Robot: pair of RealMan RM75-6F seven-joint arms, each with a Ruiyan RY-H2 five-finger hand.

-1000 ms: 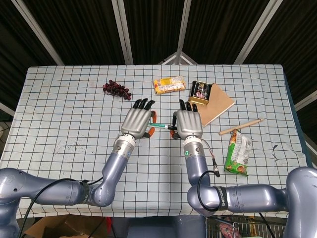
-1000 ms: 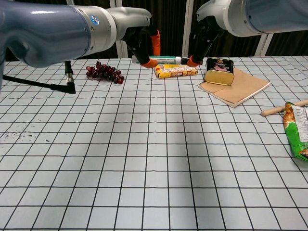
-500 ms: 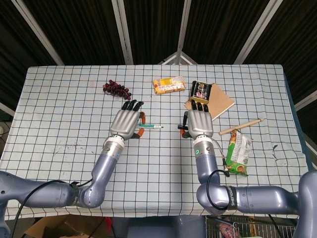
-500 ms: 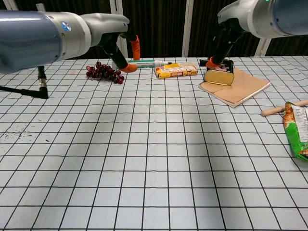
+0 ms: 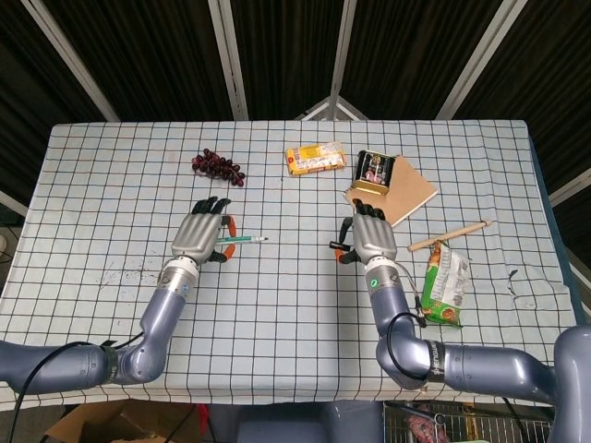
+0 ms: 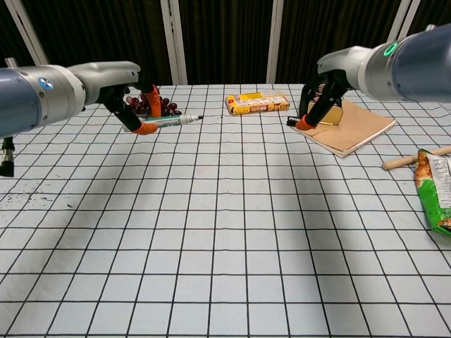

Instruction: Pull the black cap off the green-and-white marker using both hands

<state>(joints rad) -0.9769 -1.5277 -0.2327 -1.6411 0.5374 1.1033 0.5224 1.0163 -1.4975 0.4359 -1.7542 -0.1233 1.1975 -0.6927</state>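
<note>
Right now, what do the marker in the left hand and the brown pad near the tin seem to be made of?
The marker looks like smooth plastic: a glossy green-and-white barrel, held by the left hand. The brown pad looks like matte cardboard or kraft paper: flat, dull tan, with a layered edge in the chest view. Neither is certain from looks alone.

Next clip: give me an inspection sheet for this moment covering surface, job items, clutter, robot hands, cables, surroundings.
Surface: black-gridded white tablecloth, flat.
Job items: green-and-white marker uncapped, tip bare; small black cap off.
Clutter: dark grape bunch, yellow snack pack, gold-and-black tin on brown notebook, wooden stick, green snack bag.
Robot hands: left robot hand holds marker; right robot hand holds cap.
Cables: black cable on right arm.
Surroundings: dark backdrop, grey struts.
</note>
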